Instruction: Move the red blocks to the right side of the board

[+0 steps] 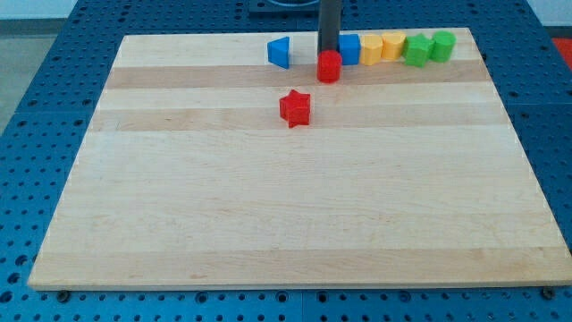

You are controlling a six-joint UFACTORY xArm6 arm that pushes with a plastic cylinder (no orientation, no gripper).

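Straight dark rod, my tip (pixel 328 52)

So the arm here is just one straight dark rod, no claw or anything on the end. It comes down from the view's top edge, a bit right of centre, and stands pretty much upright with no lean I can pick out. Only the lower stretch of it shows, since the rest runs out of frame above. My tip (pixel 329 51) sits low near the view's top, and the very end is partly hidden, so I can't say exactly where it meets the surface. No joints or wrist show at all.
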